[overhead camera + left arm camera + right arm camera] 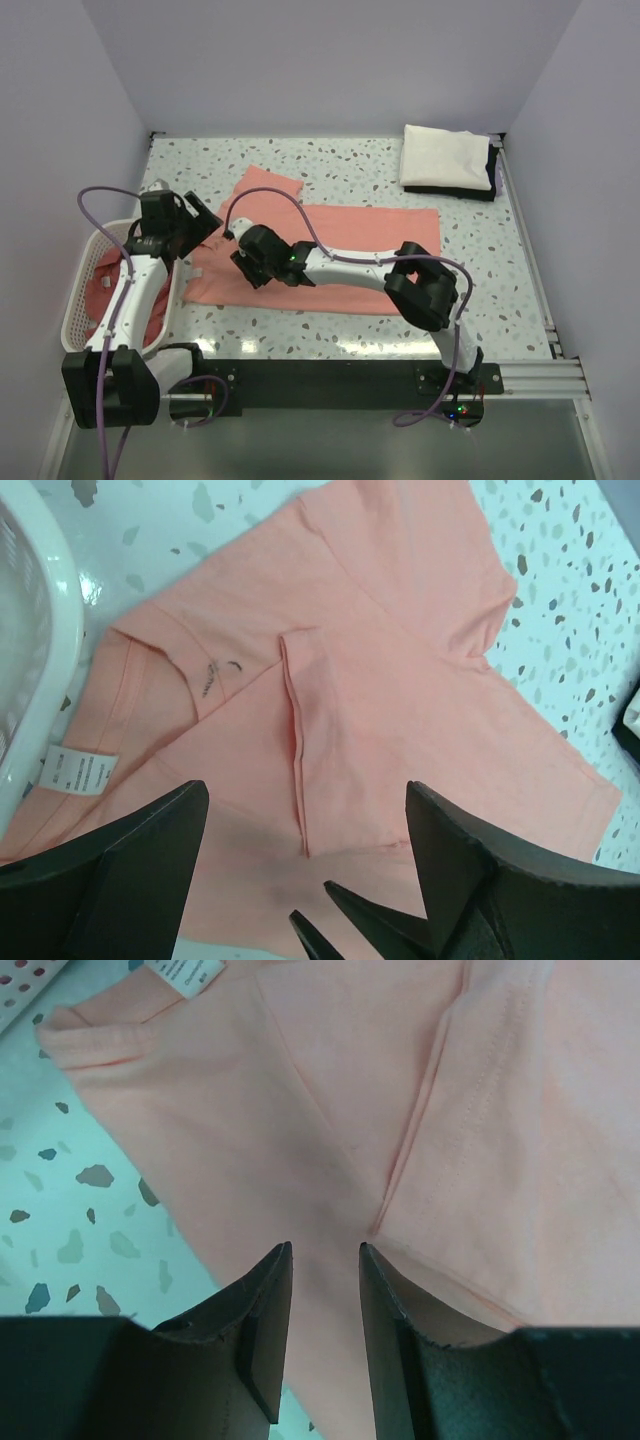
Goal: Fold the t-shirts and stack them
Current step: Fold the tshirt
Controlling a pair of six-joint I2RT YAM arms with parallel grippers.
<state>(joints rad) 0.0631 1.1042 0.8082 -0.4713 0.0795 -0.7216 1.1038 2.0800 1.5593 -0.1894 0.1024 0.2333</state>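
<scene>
The speckled table is taken up across its middle by one salmon-pink t-shirt. It is spread flat with its collar end towards the left, presumably so that folds can be pressed against a hard, level surface. At the left edge a white lattice basket is parked within reach of the left arm, and more pink cloth is heaped in it, judged to be shirts not yet dealt with. In the far right corner a folded pile of white over dark cloth is kept well apart from the working area.

Now to the arms. The left gripper is held above the collar end with its jaws spread wide and nothing between them. A broad bite on the cloth looks to be prepared. The right gripper is poised low over the near edge of the shirt. Only a narrow gap is left between its jaws, and no cloth is seen pinched there.

Beneath them a flap, likely the near sleeve, is laid inwards over the body, while the far sleeve is left sticking out. The folding is therefore judged barely begun. The small white neck label is seen lying face up beside the basket rim.
</scene>
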